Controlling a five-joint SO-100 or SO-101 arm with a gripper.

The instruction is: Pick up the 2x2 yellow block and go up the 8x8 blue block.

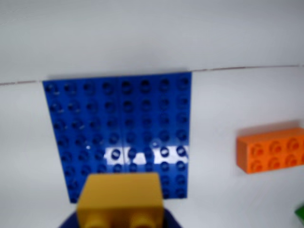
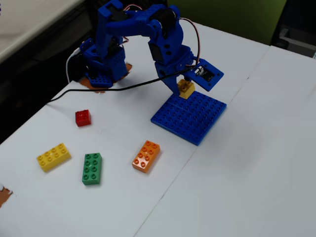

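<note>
Showing red brick (fixed view only).

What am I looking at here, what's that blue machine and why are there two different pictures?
The blue machine is a small robot arm on a white table. The fixed view looks from outside; the wrist view comes from a camera riding on the arm, looking down past its claw. The claw holds a small square yellow plastic brick above a large flat blue studded baseplate. Whether it touches the plate is unclear. Loose on the table lie a small red brick, a longer yellow brick, a green brick and an orange brick.
</note>
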